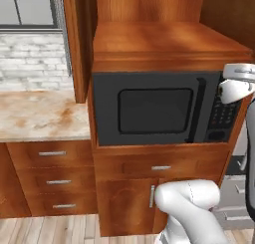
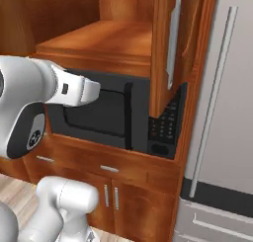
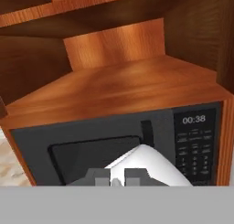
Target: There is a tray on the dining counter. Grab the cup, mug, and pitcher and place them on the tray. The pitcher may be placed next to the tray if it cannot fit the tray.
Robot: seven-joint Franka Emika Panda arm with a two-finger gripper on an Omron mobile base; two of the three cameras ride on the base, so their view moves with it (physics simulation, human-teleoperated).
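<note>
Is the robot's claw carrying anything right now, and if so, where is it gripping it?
Something is held. The gripper has its fingertips apart with a white object gripped between them, facing the closed microwave in the wooden cabinet.

Warm wood, dark appliance, pale stone

The cabinet (image 1: 164, 44) is reddish-brown wood with a visible grain and a soft sheen, and its drawers (image 1: 52, 153) carry slim brushed-metal pulls. The microwave (image 1: 159, 108) set into it looks like matt dark-grey plastic or painted metal, with a smoother, darker glass window. The bench (image 1: 35, 116) top is polished beige marble with rust veins, the wall (image 1: 30, 59) behind it rough whitish brick, and the floor (image 1: 50, 230) light wooden planks.
</note>
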